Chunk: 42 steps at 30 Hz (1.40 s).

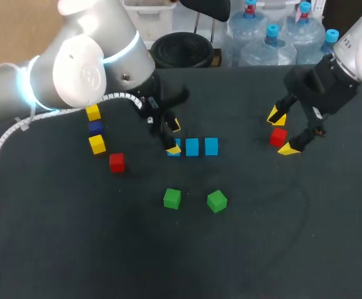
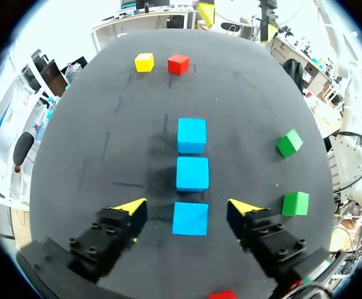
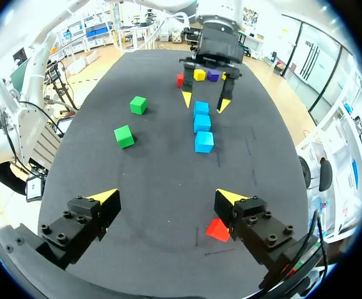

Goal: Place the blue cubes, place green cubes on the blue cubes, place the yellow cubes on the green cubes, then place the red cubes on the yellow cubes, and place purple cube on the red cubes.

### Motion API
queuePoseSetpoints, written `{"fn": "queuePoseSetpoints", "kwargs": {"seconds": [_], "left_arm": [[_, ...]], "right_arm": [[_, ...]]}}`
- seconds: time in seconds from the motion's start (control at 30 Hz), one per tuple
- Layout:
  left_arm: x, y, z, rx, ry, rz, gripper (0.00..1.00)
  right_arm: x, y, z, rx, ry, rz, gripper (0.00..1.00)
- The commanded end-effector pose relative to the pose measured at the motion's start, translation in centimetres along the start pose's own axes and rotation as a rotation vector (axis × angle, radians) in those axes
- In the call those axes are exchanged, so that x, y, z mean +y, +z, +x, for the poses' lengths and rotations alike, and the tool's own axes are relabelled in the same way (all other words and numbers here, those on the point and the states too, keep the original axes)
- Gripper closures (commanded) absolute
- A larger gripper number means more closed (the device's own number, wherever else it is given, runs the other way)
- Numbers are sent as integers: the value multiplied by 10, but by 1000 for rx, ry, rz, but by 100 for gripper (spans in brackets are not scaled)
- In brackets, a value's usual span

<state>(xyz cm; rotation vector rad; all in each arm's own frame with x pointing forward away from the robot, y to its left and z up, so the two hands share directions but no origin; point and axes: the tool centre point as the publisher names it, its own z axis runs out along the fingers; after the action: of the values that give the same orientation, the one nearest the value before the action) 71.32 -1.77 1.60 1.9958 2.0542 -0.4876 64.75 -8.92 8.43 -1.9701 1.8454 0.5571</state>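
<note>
Left claw (image 2: 188, 205) apart, straddling the end blue plastic cube (image 2: 190, 218) of a three-cube row. Right claw (image 3: 167, 197) apart, red plastic cube (image 3: 217, 230) beside one finger, at the dark worktop's (image 1: 75, 249) 2 o'clock.

the left gripper (image 1: 173, 137) partly hides the leftmost blue cube (image 1: 176, 152).

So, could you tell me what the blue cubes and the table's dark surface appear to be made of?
Blue cubes: probably painted wood or plastic; flat, evenly coloured matte faces with crisp edges, no grain visible. Table surface: likely dark cloth or rubbery mat; dull, no glare, with faint scuff marks.
</note>
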Motion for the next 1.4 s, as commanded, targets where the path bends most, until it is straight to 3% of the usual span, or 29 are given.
{"fn": "queuePoseSetpoints", "kwargs": {"seconds": [0.03,0.43,0.83,1.4], "left_arm": [[-14,-21,2,-4,-7,-22,0],[-30,-69,11,-65,-80,-61,0],[-47,-110,40,-229,-132,-124,0],[-69,-135,52,-339,-163,-157,0]], "right_arm": [[-1,1,0,-2,-1,-1,0],[-1,1,0,-2,-1,-1,0],[-1,1,0,-2,-1,-1,0],[-1,1,0,-2,-1,-1,0]]}}
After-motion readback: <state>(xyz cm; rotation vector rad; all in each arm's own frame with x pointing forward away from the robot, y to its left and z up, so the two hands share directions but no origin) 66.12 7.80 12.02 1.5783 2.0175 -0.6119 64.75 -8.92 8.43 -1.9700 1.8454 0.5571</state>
